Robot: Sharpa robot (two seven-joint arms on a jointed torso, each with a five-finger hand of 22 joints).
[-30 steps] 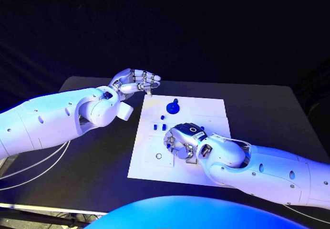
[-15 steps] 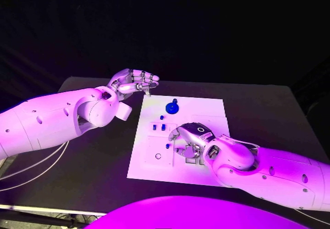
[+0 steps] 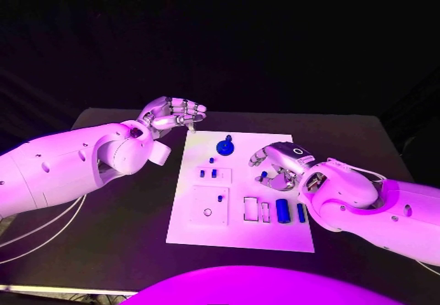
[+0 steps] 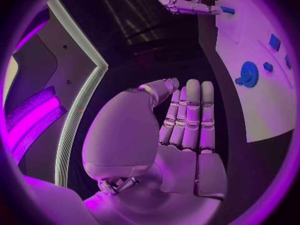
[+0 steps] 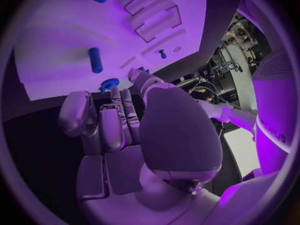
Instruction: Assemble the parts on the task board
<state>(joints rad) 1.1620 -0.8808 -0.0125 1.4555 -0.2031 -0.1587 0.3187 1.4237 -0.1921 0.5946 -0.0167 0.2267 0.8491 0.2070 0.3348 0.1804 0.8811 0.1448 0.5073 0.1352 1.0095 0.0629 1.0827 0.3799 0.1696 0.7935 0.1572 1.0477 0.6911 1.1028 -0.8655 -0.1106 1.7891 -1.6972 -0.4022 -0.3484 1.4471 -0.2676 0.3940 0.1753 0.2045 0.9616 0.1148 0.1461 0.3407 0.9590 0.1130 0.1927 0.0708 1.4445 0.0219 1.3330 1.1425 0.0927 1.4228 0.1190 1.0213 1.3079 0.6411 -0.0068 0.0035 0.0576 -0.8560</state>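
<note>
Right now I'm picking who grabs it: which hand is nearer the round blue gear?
Left. The right hand hovers well short of the gear; the left hand sits past the task board's far corner.

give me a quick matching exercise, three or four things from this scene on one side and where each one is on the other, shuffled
Things:
1. blue gear
2. left hand
3. right hand
4. two blue cylinders

Places:
A. lying side by side near the task board's front right part
B. above the board's middle right
C. off the board, past its far left corner
D. on the board near its far edge

Pairs: 1-D, 2-C, 3-B, 4-A
</note>
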